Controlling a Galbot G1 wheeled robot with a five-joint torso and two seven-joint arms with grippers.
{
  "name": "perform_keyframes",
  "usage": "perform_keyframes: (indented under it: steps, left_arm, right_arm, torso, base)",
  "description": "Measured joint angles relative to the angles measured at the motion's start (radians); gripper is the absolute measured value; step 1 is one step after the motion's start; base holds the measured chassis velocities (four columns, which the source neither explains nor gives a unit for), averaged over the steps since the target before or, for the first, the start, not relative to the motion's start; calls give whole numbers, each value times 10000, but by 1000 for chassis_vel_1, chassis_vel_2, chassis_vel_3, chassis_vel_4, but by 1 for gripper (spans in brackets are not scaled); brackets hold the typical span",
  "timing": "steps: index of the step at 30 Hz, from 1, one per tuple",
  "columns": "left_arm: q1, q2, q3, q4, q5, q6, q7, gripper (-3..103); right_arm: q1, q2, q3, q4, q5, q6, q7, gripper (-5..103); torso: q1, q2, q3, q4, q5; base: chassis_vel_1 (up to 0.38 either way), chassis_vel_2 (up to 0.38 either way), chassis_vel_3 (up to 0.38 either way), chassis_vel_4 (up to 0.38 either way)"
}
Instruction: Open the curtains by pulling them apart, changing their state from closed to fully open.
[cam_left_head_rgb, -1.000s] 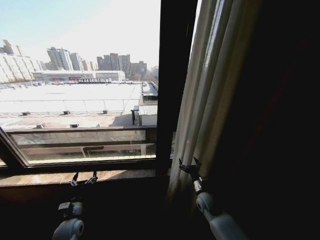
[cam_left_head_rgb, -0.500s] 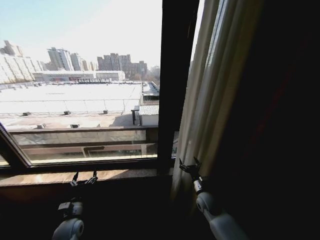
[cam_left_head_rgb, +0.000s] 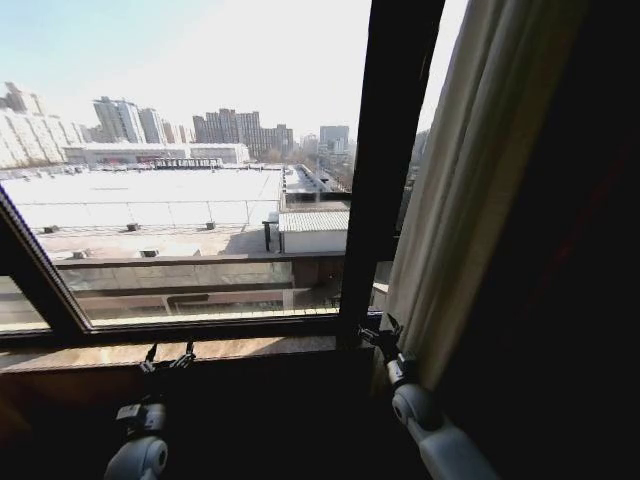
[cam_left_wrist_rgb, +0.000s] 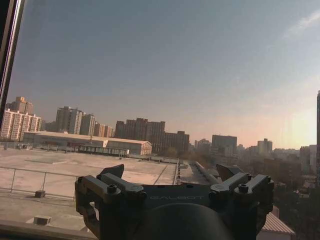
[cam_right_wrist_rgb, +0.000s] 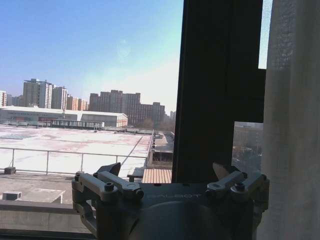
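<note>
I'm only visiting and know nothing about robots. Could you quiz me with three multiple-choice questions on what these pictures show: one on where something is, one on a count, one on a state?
1. Where does the sheer white pleated curtain hang?
A. Bunched to the right of the black vertical window frame bar
B. Spread over the whole window
C. Lying on the sill

2. How many robot grippers show in the head view?
A. One
B. Two
C. Three

3. What state is the right gripper in?
A. Shut on the curtain
B. Shut on the frame bar
C. Open, holding nothing

Answers:
1. A: the fabric is gathered past the bar, and the glass to its left is uncovered.
2. B: the left gripper sits low near the brown window sill, the right one at the curtain's lower edge.
3. C: in the right wrist view its fingers stand spread with only the window scene between them.
</note>
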Motion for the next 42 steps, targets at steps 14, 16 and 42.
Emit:
perform_keyframes:
  steps: [14, 16, 42]
  left_arm:
    - [0, 0, -1, 0, 0, 0, 0, 100]
    - [0, 0, -1, 0, 0, 0, -1, 100]
    - [0, 0, -1, 0, 0, 0, 0, 100]
  right_arm:
    - [3, 0, -1, -1, -1, 0, 0, 100]
    - [4, 0, -1, 0, 0, 0, 0, 100]
    - [4, 0, -1, -1, -1, -2, 1, 100]
  torso:
    - [0, 0, -1, -1, -4]
    - [-1, 0, -2, 0, -5]
    - [-1, 1, -2, -1, -4]
  base:
    - [357, 374, -366, -366]
    - [334, 343, -328, -343]
    - [350, 350, -353, -352]
